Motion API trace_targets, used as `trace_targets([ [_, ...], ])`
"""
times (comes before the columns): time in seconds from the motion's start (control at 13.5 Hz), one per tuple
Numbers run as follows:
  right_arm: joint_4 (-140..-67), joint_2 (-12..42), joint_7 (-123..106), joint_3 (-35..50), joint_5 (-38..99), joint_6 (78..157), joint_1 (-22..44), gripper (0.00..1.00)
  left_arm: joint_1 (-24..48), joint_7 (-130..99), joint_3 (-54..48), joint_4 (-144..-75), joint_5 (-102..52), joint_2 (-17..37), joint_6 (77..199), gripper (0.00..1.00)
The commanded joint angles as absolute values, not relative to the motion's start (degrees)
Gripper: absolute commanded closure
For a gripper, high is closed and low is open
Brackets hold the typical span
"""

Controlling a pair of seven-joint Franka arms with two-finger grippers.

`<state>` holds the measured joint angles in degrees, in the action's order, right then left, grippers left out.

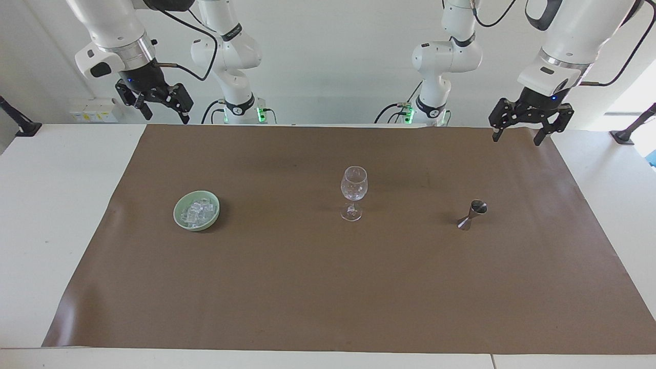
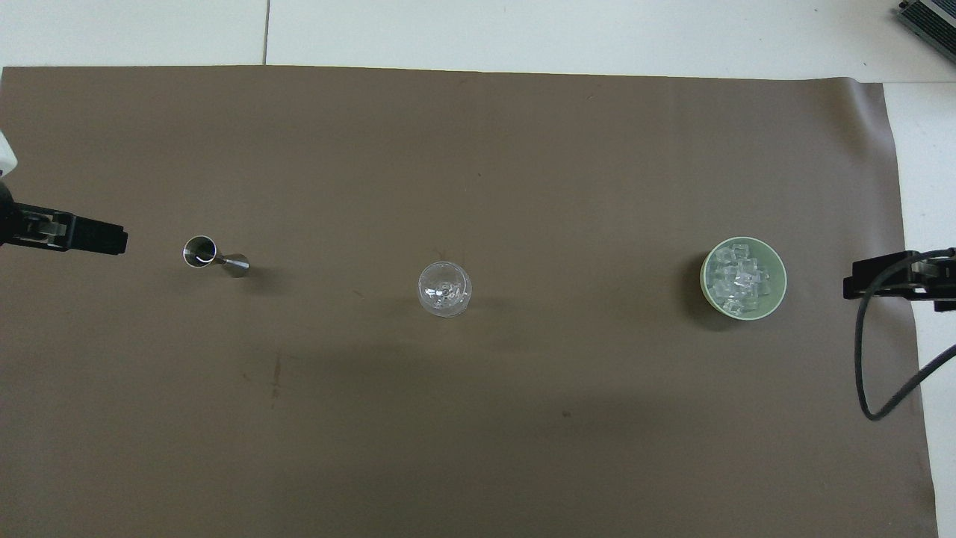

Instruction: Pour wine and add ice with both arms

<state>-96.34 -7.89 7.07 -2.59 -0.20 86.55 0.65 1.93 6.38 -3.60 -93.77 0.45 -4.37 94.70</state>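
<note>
**Start position: both arms raised, nothing gripped**

While both arms wait above the table's robot-side edge, the layout in the facing view reads as follows. The right gripper (image 1: 160,105) hangs with fingers apart, holding nothing. The green bowl (image 1: 179,210) holding the ice (image 1: 196,212) sits at the right arm's end, so the right arm is judged better placed for it. The wine glass (image 1: 353,193) stands upright mid-mat. The metal jigger (image 1: 472,214) stands upright at the left arm's end, below the empty, spread left gripper (image 1: 519,134). No readable labels show.
</note>
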Motion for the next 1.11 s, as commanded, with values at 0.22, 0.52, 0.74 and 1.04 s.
trace_targets([
  [0.22,-96.33,-8.44,5.36,-2.55,0.7,85.69,0.53,0.0,1.23,6.77,-3.52,-95.36,0.7,-5.71,94.22,0.0],
  [0.52,-96.33,-8.44,5.36,-2.55,0.7,85.69,0.53,0.0,1.32,6.77,-3.52,-95.36,0.7,-5.71,94.13,0.0],
  [0.74,-96.33,-8.44,5.36,-2.55,0.7,85.69,0.62,0.0,1.23,6.77,-3.52,-95.36,0.7,-5.71,94.13,0.0],
  [1.04,-96.33,-8.44,5.27,-2.55,0.7,85.69,0.62,0.0,1.23,6.77,-3.52,-95.36,0.7,-5.71,94.13,0.0],
])
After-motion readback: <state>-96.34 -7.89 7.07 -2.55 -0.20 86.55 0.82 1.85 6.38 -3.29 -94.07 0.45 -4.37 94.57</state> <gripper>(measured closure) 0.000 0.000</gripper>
